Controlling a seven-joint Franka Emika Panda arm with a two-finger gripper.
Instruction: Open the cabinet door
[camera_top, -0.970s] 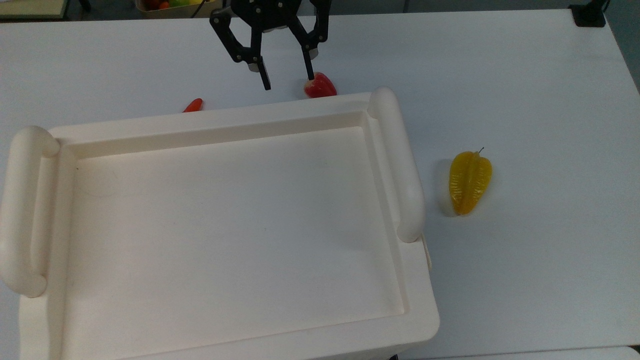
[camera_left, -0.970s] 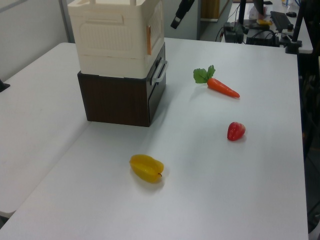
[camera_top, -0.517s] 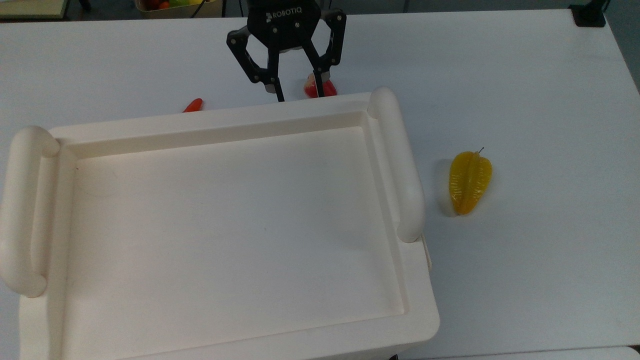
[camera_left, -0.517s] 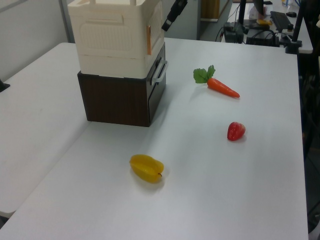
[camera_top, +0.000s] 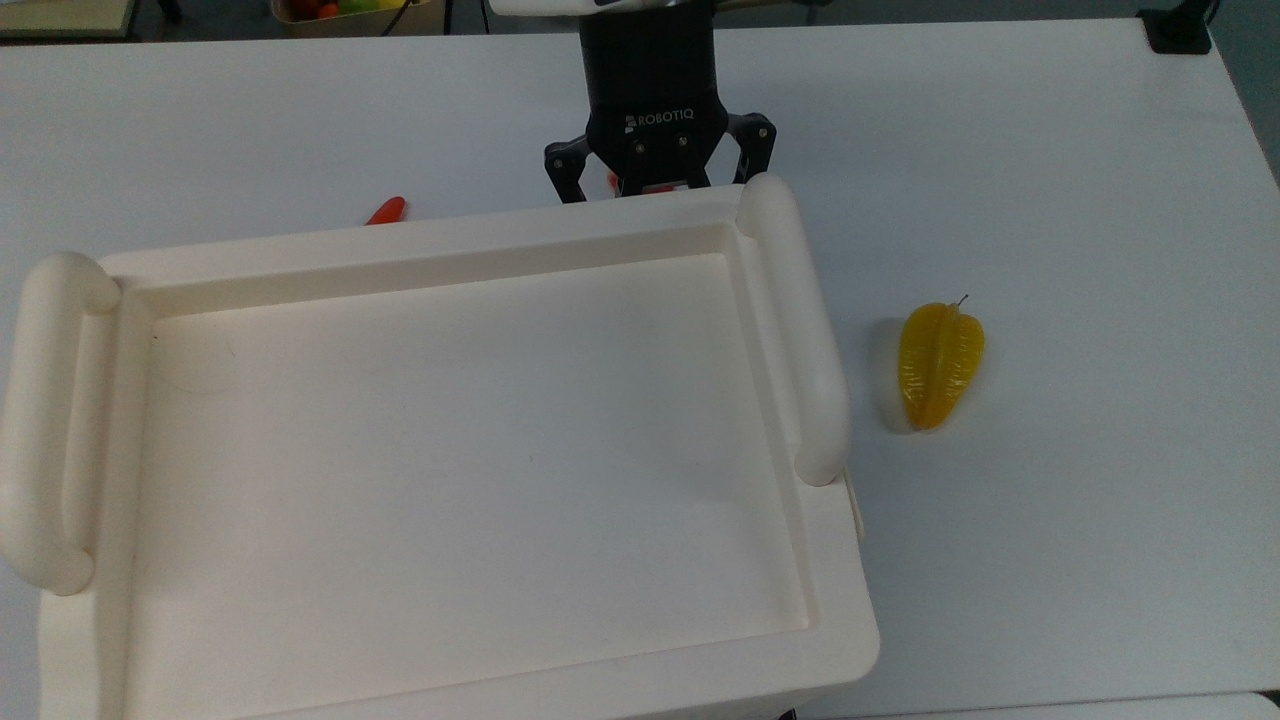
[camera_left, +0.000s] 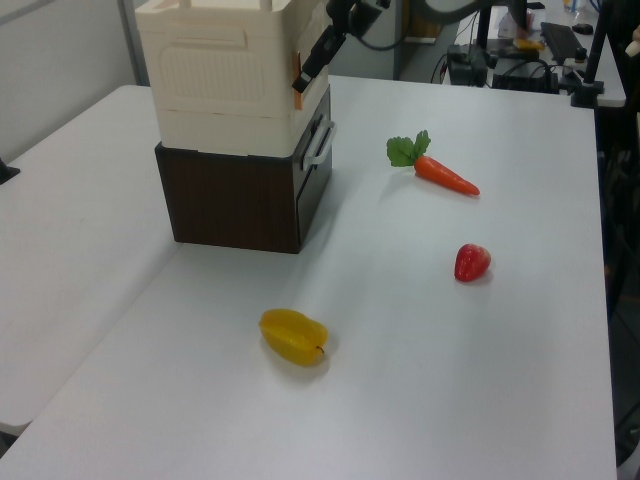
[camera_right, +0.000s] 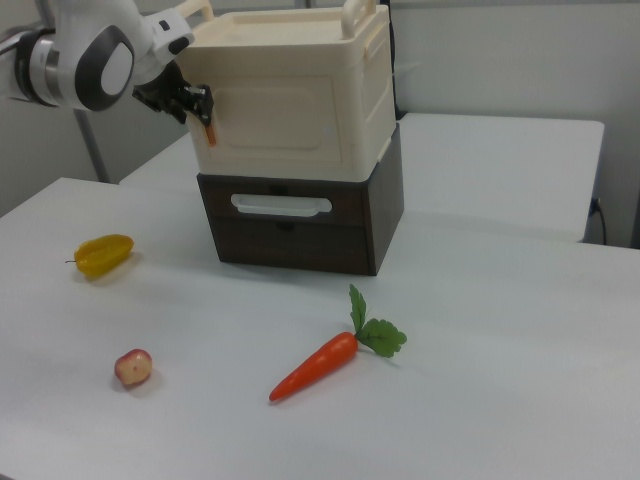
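A wide white counter (camera_left: 520, 380) fills the room's middle. Behind it in the left view sits a cluttered desk (camera_left: 520, 60) with cables; the right view shows a plain grey wall (camera_right: 500, 55).

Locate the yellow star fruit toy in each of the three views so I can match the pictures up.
Top view: the yellow star fruit lies on the table at the top view's right, apart from the cabinet.
Left view: it lies low and centre, in front of the dark brown base.
Right view: it lies at the right view's left, beside the base.
Shared landmark: the cream-white cabinet.
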